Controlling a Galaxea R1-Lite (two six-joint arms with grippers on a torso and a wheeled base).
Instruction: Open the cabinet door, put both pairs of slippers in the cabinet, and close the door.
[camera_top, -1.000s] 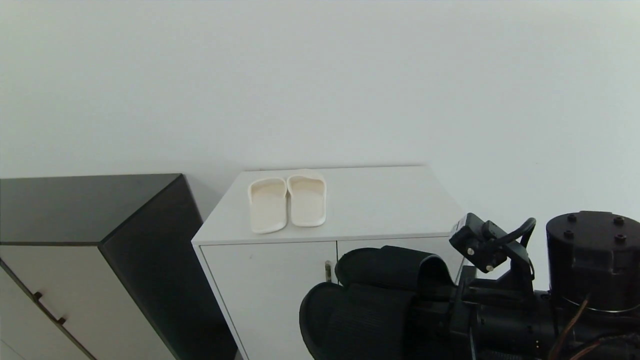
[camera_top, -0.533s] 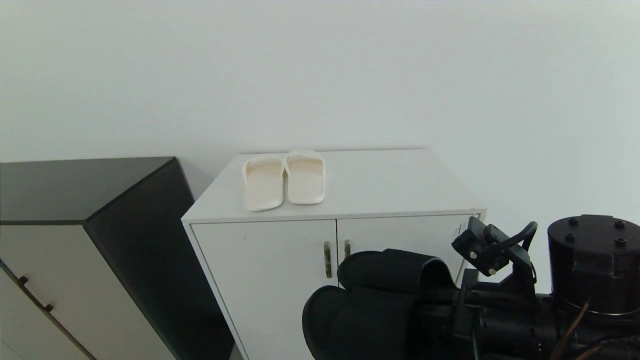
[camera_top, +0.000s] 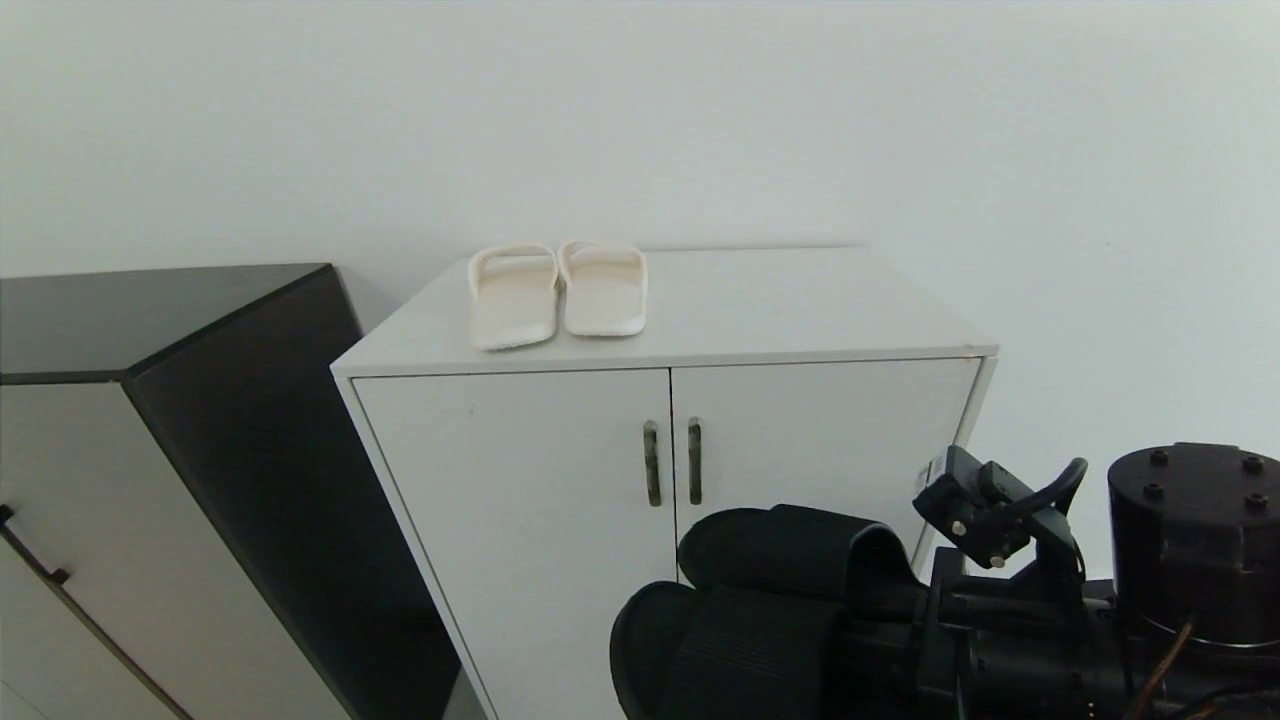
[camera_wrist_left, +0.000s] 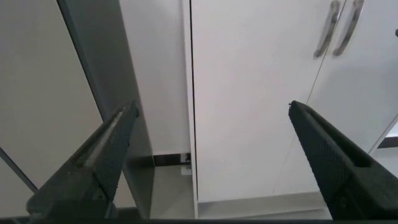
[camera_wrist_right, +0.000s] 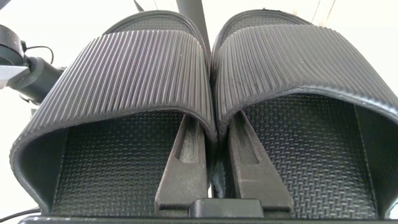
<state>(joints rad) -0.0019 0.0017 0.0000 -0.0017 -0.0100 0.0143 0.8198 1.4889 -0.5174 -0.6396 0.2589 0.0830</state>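
At the left of the head view stands a dark cabinet with a pale front. Just beside it, in the middle of the frame, is the white cabinet, both of its doors shut. Its two slim vertical handles sit close together at the centre seam. The cream slippers lie side by side and touching on the cabinet's top, left of its middle. Their long axes run from the front edge toward the wall, straps at the far end, toes pointing at the wall and heels near the front edge. In the left wrist view the left gripper hangs with its two fingers spread wide and nothing between them, facing the lower part of the left door and the gap beside the dark cabinet. At the lower centre-right of the head view the black slippers are held in front of the right door, below the handles. Their long axes run roughly across the frame, with the ribbed straps and toes toward frame left. The right wrist view shows the right gripper with its fingers drawn close together, one inside each slipper, pinching the pair's two touching inner walls just behind the straps.
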